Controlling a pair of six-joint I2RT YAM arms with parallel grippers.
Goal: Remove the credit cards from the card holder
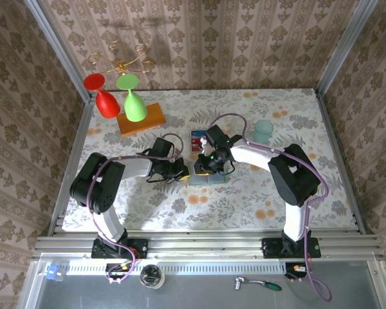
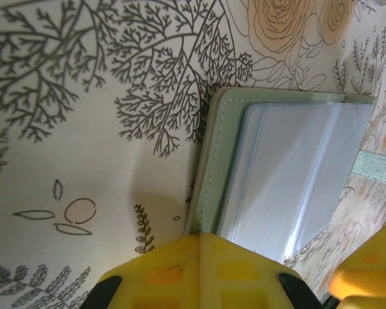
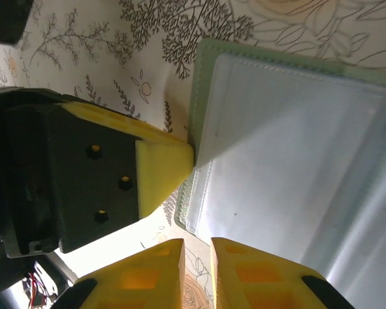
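**One open card holder (image 3: 296, 129) at frame centre in the top view, with both grippers at it.**
Counts: at least two credit cards (image 1: 197, 140) flat on the table (image 1: 277, 199) just above the holder, print unreadable. Two goblets (image 1: 119, 96) and one cup (image 1: 264, 131) are in the upper frame. Left gripper (image 3: 170, 164) jaws are pressed together, tip touching the holder's edge. Right gripper (image 3: 197, 243) jaws are parted by a narrow gap, pinching nothing visible.

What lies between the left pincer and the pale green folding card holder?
Nothing; in the right wrist view, the left pincer touches the card holder.
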